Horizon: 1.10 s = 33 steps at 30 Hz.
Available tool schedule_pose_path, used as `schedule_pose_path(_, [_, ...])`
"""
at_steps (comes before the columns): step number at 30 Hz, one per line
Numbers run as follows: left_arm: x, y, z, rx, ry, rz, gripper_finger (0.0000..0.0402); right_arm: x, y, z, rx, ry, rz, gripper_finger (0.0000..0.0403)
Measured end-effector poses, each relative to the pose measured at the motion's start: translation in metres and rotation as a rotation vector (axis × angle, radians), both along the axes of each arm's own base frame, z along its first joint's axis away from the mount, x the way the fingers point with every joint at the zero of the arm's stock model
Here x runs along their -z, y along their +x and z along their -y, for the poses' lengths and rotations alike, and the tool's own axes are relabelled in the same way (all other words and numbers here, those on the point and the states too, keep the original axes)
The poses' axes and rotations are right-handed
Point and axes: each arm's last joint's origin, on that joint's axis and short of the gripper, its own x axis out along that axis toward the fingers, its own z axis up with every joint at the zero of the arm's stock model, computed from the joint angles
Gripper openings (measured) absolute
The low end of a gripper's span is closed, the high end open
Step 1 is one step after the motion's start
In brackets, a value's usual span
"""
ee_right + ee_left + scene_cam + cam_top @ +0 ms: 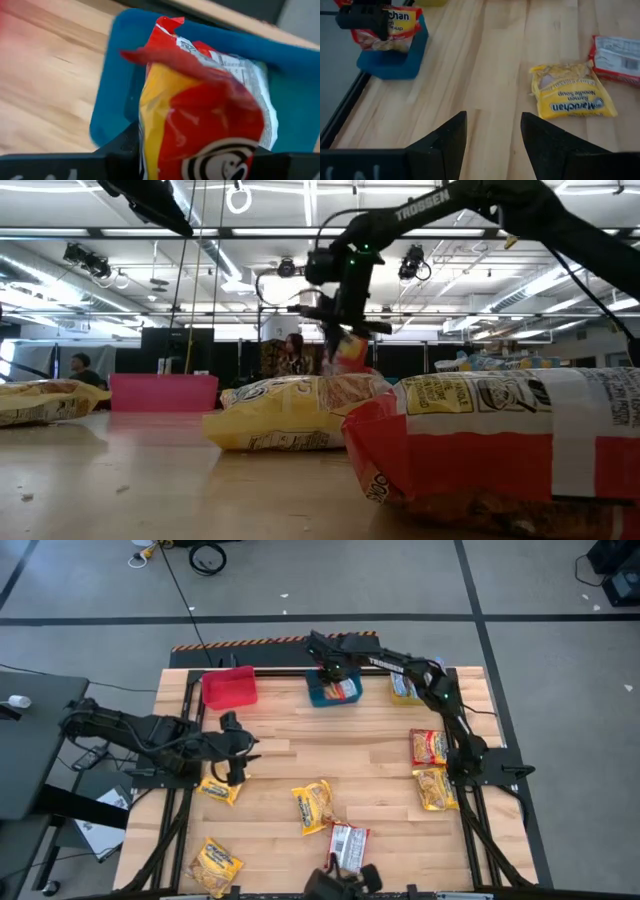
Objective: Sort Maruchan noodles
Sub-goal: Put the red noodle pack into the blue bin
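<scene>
Right tool (337, 675) with packet (200, 115) above middle bin (333, 692); left tool (238, 762) beside packet on table (220, 789).

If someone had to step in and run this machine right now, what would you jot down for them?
Right gripper: shut on a red ramen packet, held over the blue bin at the table's far edge.
Left gripper: open and empty, above the table beside a yellow packet.
Done: the blue bin already holds a packet; the yellow bin looks to have some too.
Left: release the held one, then clear the loose packets: yellow ones mid-table and at the near left, a red one near the front, two more on the right. The red bin looks empty.
</scene>
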Motion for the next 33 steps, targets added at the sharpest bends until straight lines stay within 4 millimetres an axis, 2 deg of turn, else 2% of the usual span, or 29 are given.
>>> schedule_pose_path(4, [0.002,-0.004,0.006,0.012,-0.005,-0.027,0.0189,0.001,-0.012,0.001,0.051,-0.023,-0.124,0.0139])
schedule_pose_path(7, [0.004,-0.006,0.009,0.010,0.005,-0.039,0.0189,-0.012,-0.024,0.000,0.073,-0.033,-0.162,0.0139])
schedule_pose_path(10, [0.003,-0.007,0.011,-0.004,0.031,-0.026,0.0189,-0.023,-0.038,-0.001,0.090,0.000,-0.216,0.0139])
schedule_pose_path(15, [0.002,-0.007,0.011,-0.060,0.076,0.004,0.0189,-0.023,-0.064,0.003,0.121,0.098,-0.387,0.0139])
schedule_pose_path(22, [0.000,-0.001,0.012,-0.072,0.119,0.049,0.0189,-0.027,-0.076,0.012,0.122,0.045,-0.423,0.0139])
schedule_pose_path(28, [0.004,0.014,0.018,-0.020,0.172,0.043,0.0189,-0.052,-0.095,0.017,0.153,-0.073,-0.448,0.0140])
schedule_pose_path(33, [0.011,0.025,0.020,-0.015,0.196,0.015,0.0189,-0.068,-0.101,0.014,0.130,-0.064,-0.372,0.0142])
